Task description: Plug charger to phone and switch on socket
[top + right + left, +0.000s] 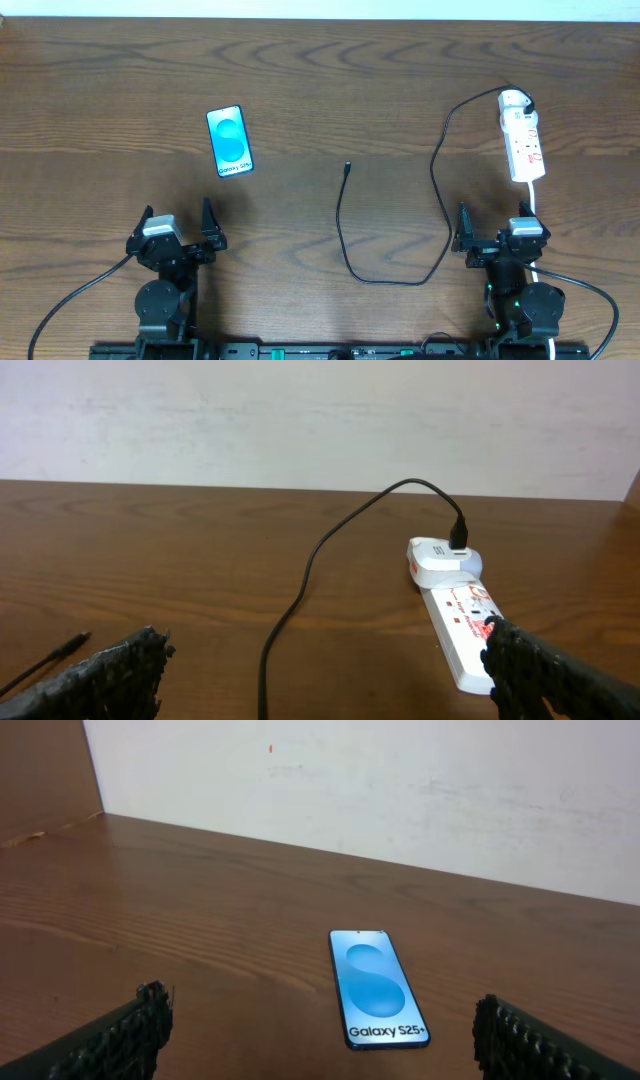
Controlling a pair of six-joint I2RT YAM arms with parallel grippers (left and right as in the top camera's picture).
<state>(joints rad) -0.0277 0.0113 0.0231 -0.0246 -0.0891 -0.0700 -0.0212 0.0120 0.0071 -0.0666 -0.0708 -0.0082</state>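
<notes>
Broadly, the left fingers (pixel 208 222) are spread wide and hold nothing, the arm folded low at the near edge of the tabletop (pixel 320 80) and aimed straight ahead. The phone (pixel 230 141) lies flat, screen up, ahead of them and slightly to their right. Its long axis runs nearly away from the robot, with the lettered end nearest; the left wrist view shows it between the two open fingers (pixel 130 1035), well apart from both. Toward the middle, the charger (pixel 340 215) ends in its plug tip (pixel 347 168), which is loose on the wood and points away from the robot. It sits right of the phone and left of the right arm, perhaps a little nearer the phone. From there the cable runs back toward the robot, loops, and climbs to the far end of the socket (pixel 523 140). The socket lies lengthwise, away from the robot, just ahead of the right fingers (pixel 463 225), which are also wide apart and empty above a similarly tucked arm. The coming move probably turns on carrying that tip leftward to the phone's near end.
</notes>
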